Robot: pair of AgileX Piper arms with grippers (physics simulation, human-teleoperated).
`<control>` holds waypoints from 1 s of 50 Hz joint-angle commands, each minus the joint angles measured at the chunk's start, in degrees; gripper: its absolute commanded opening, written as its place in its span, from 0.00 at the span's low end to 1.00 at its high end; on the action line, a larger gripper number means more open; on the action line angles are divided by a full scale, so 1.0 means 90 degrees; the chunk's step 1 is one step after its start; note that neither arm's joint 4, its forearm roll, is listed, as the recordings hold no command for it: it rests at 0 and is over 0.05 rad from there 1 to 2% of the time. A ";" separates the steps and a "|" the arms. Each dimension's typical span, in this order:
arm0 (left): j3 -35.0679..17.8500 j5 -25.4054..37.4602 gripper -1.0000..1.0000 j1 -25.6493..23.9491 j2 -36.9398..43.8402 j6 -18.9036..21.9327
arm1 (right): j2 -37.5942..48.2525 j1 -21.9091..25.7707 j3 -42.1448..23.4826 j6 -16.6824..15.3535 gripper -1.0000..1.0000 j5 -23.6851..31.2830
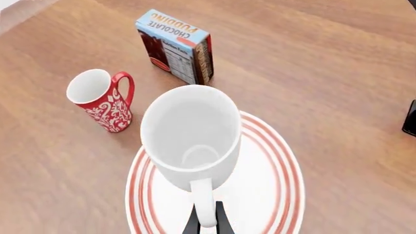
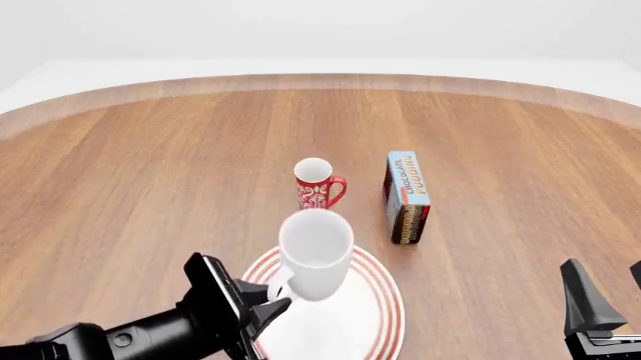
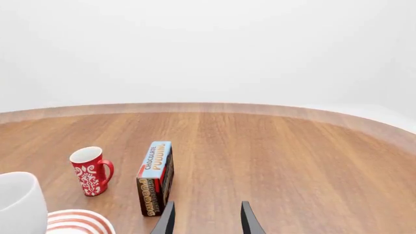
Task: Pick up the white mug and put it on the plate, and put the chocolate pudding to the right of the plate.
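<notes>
My left gripper (image 2: 272, 295) is shut on the loop handle of the white mug (image 2: 315, 251). The mug hangs tilted over the plate (image 2: 365, 319), a white disc with red rings; whether its base touches the plate I cannot tell. In the left wrist view the handle sits between my left gripper's (image 1: 208, 223) dark fingers, with the white mug (image 1: 192, 136) over the plate (image 1: 273, 195). The chocolate pudding (image 2: 407, 196) stands on a long edge beyond the plate, a little to its right. My right gripper (image 2: 609, 289) is open and holds nothing at the front right, well apart from the box.
A slim red mug (image 2: 317, 184) with white pattern stands upright just left of the pudding box and behind the plate. The round wooden table's far rim (image 2: 320, 81) curves across the back. The right wrist view shows the right gripper (image 3: 206, 219) facing bare wood beside the chocolate pudding (image 3: 155, 178).
</notes>
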 commanded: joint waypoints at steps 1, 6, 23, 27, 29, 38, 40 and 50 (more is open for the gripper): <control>0.0065 0.0022 0.00 -0.0020 0.0085 -0.0038 | 0.0000 0.0004 0.0003 0.0000 1.00 -0.0004; 0.0079 -0.0063 0.00 -0.0018 0.0190 -0.0080 | 0.0000 0.0008 0.0003 0.0002 1.00 -0.0004; 0.0125 -0.0614 0.00 -0.0180 0.0768 -0.0371 | 0.0000 -0.0002 0.0001 0.0002 1.00 0.0001; 0.0140 -0.0697 0.00 -0.0181 0.0850 -0.0409 | 0.0000 -0.0003 -0.0001 0.0001 1.00 0.0002; 0.0140 -0.0715 0.00 -0.0181 0.0880 -0.0419 | 0.0000 -0.0004 -0.0001 0.0004 1.00 0.0003; 0.0152 -0.0840 0.00 -0.0152 0.1055 -0.0477 | 0.0000 -0.0001 -0.0003 0.0005 1.00 0.0002; 0.0148 -0.0849 0.00 -0.0157 0.1076 -0.0481 | 0.0000 -0.0001 -0.0003 0.0008 1.00 0.0002; 0.0182 -0.1002 0.00 -0.0123 0.1254 -0.0539 | 0.0000 -0.0005 -0.0008 0.0005 1.00 0.0006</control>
